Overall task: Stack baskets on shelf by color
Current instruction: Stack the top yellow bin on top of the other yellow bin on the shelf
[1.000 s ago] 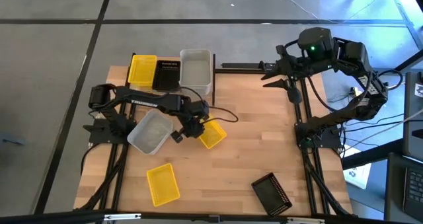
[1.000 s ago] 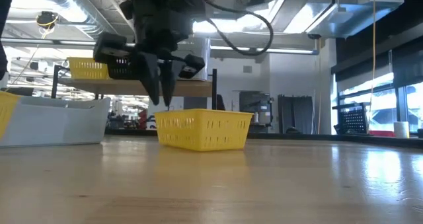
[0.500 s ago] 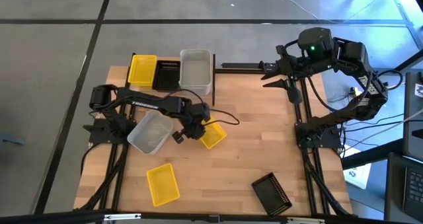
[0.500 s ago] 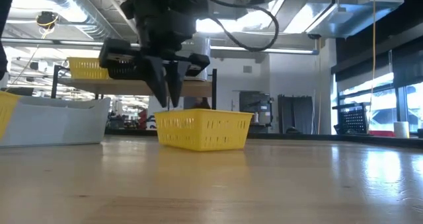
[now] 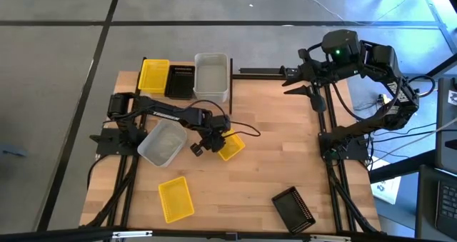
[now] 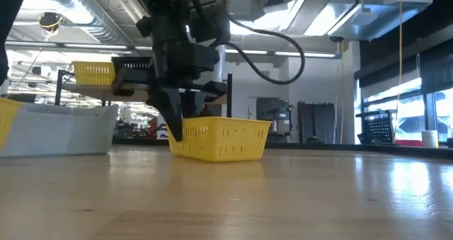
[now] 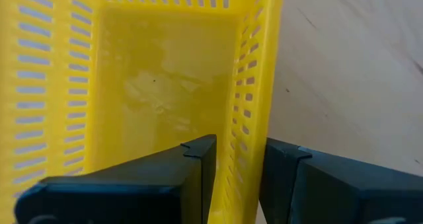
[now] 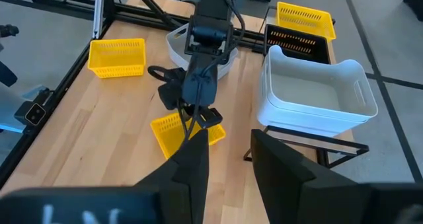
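Left gripper (image 7: 232,168) lowered over small yellow slotted plastic basket (image 5: 230,145) mid-table, fingers parted astride its wall, right gripper (image 5: 296,81) parked far right, slightly parted.

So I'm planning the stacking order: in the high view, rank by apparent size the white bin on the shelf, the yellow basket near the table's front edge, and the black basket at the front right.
1. White bin, largest.
2. Yellow basket and black basket: too alike to rank.
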Controlling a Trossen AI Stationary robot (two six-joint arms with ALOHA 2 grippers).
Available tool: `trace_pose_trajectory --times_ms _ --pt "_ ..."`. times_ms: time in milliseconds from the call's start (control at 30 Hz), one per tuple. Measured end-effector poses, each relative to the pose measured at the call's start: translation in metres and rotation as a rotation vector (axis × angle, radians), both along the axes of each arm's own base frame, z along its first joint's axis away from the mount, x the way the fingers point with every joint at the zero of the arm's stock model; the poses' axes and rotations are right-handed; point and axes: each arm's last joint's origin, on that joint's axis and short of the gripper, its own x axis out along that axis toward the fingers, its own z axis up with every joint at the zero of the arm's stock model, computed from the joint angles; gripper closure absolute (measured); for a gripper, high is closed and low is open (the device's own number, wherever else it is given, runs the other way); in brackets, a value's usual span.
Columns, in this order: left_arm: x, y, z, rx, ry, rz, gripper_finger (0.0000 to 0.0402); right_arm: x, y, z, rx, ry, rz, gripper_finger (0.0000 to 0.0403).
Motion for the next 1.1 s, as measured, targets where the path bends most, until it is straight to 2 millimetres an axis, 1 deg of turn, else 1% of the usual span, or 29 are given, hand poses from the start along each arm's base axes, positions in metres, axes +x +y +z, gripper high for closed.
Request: trace_pose_trajectory --times_ms 133,233,300,333,467,533,667,800,933,1000,1100 --pt "0.001 -0.001 0.0 0.006 -0.009 0.017 0.033 0.0 0.0 0.0 0.0 0.0 0.0 0.029" --pt "0.002 -0.005 0.003 0.026 0.003 0.045 0.0364 0.0 0.0 0.0 0.0 0.0 0.0 0.029" --pt "0.004 -0.008 0.009 0.026 0.014 0.037 0.0391 0.0 0.0 0.0 0.0 0.0 0.0 0.029" --pt "0.005 -0.01 0.012 0.027 0.015 0.031 0.0395 0.0 0.0 0.0 0.0 0.0 0.0 0.029" --pt "0.007 -0.015 0.027 0.05 0.051 -0.058 0.04 0.0 0.0 0.0 -0.001 0.0 -0.001 0.029" --pt "0.008 -0.013 0.035 0.018 0.07 -0.063 0.04 0.0 0.0 0.0 -0.001 0.0 -0.001 0.029" --pt "0.009 -0.004 0.059 -0.074 0.111 -0.039 0.0401 0.0 0.0 0.0 -0.001 0.0 0.0 0.029" --pt "0.007 -0.005 0.094 -0.099 0.12 -0.028 0.0401 0.0 0.0 0.0 -0.034 -0.003 0.022 0.029" --pt "-0.004 -0.004 0.127 -0.125 0.187 -0.017 0.0401 0.0 0.0 0.0 -0.041 -0.004 0.027 0.029" --pt "-0.007 -0.005 0.139 -0.137 0.217 0.029 0.0401 0.0 0.0 0.0 -0.043 -0.004 0.029 0.029" --pt "-0.014 -0.005 0.154 -0.162 0.278 0.143 0.0401 0.0 0.0 0.0 -0.043 -0.004 0.028 0.029"
